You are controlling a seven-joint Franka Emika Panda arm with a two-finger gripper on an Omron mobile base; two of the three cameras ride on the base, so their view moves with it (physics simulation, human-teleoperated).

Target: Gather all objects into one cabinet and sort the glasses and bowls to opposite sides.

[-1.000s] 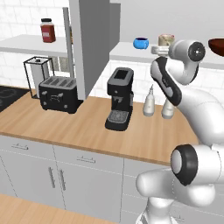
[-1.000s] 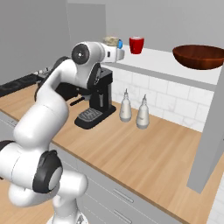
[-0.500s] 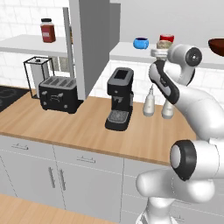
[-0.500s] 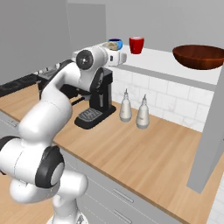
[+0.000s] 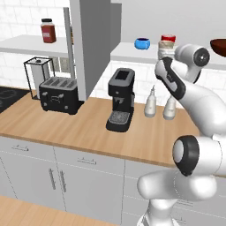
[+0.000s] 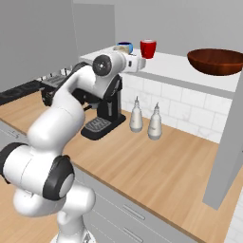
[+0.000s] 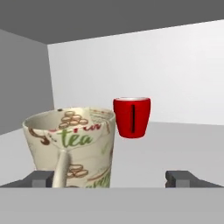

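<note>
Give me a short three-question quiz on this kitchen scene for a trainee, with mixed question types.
1. True or false: the wide glossy dark red-brown bowl sits on the wooden counter.
2. In the hand view, which stands nearest the gripper with its jaws apart? A) a red cup B) the beige handled cup printed with "tea" C) a blue mug
3. Fill in: the two white bottles stand beside the black ____ machine.

Key: 1 false, it sits on the white cabinet floor; 2 B; 3 coffee.
</note>
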